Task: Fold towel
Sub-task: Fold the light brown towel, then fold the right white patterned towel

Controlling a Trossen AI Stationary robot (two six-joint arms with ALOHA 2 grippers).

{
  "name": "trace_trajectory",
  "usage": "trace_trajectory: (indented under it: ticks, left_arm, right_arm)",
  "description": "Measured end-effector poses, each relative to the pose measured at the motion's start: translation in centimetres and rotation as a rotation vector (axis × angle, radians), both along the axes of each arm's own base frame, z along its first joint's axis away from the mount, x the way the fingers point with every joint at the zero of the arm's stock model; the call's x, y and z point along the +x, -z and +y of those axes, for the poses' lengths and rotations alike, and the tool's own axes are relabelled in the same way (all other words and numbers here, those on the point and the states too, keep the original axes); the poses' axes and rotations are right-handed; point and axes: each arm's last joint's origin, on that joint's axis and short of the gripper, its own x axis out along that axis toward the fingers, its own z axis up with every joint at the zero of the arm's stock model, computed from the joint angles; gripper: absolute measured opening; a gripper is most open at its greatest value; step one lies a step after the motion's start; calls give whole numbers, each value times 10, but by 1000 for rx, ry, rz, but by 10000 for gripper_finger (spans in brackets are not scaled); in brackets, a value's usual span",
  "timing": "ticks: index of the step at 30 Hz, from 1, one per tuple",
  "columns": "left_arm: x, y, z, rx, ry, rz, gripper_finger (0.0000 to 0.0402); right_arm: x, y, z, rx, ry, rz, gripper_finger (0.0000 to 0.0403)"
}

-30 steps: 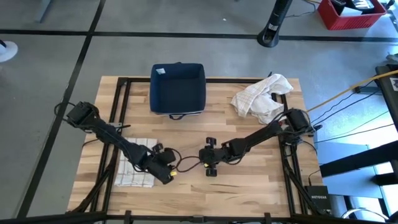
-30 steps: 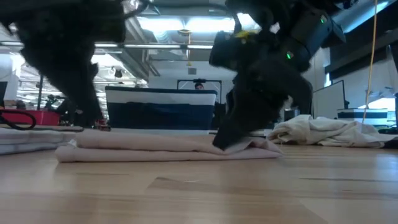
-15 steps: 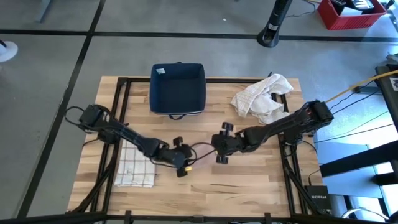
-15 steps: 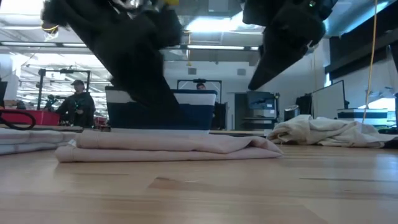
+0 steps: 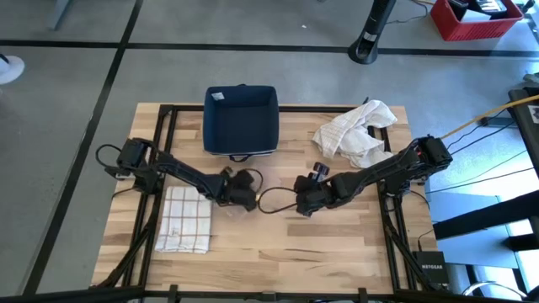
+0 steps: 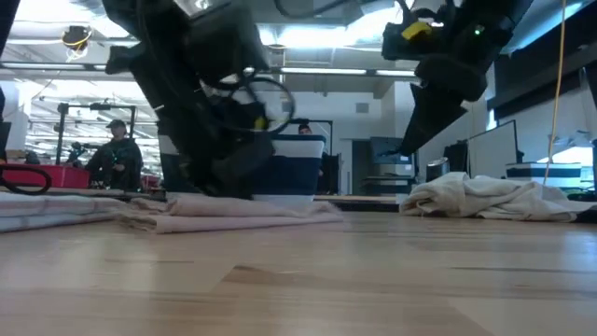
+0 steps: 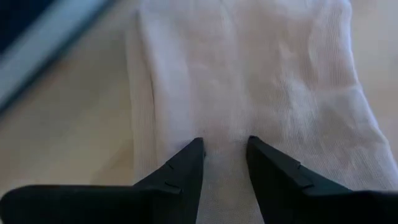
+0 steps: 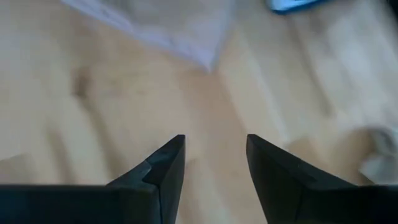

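Observation:
A folded pale towel lies flat on the wooden table in front of the blue bin; in the left wrist view it fills the middle and right of the picture. My left gripper stands down on it with a narrow gap between its fingers. In the high view the left gripper and its arm cover most of this towel. My right gripper hangs open above bare wood to the right, clear of the table in the low view. A corner of the towel shows ahead of it. My left gripper has its fingertips down on the folded towel's top face, slanting down from the table's left. Cloth shows in the gap between the fingers; whether any is pinched cannot be told. The towel lies flat on the table.
A folded checked towel lies at the near left. The blue bin stands at the far middle. A heap of crumpled white towels lies at the far right. The grippers' own cables loop in the air between them. People show beyond the table.
My left gripper has swung from the near side toward the far edge and come down on the folded towel. In the low view the towel now lies farther off and looks shorter. My right gripper has risen off the table and drawn back toward the right.

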Motion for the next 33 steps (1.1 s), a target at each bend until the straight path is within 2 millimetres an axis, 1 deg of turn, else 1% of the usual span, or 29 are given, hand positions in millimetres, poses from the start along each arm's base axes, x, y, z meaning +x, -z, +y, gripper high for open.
trace_trajectory:
  ticks: [3,5,7,8,10,13,17,20,22,26,29,33]
  left_arm:
    - [-13,-4,8,37,-101,71,117]
    - [-17,-12,8,23,-115,64,117]
    - [-19,-23,6,-13,-87,35,117]
    - [-19,-33,4,-22,-61,-4,117]
    - [-16,-58,0,-35,-11,-136,117]
    - [-18,-86,-1,-3,71,-234,117]
    - [-23,-104,-4,34,131,-280,117]
    - [-25,-105,-11,35,161,-279,117]
    - [-27,-104,-15,46,195,-256,117]
    - [-29,-103,-21,57,229,-235,117]
    - [-29,-103,-22,68,248,-231,117]
    - [-29,-103,-22,74,253,-229,117]
  right_arm:
    - [-6,1,-7,-48,83,32,172]
    - [-8,2,-14,-53,124,64,172]
    - [-10,2,-22,-62,157,102,172]
    - [-12,0,-26,-66,171,117,172]
    - [-15,-4,-35,-70,200,136,172]
    - [-22,-15,-53,-70,263,153,172]
    - [-40,-30,-74,-75,370,174,172]
    - [-57,-35,-83,-58,437,122,172]
    - [-72,-30,-88,-31,487,87,172]
    - [-97,-9,-92,61,580,-62,172]
    - [-107,8,-92,106,617,-188,172]
    - [-114,28,-93,71,658,-247,172]
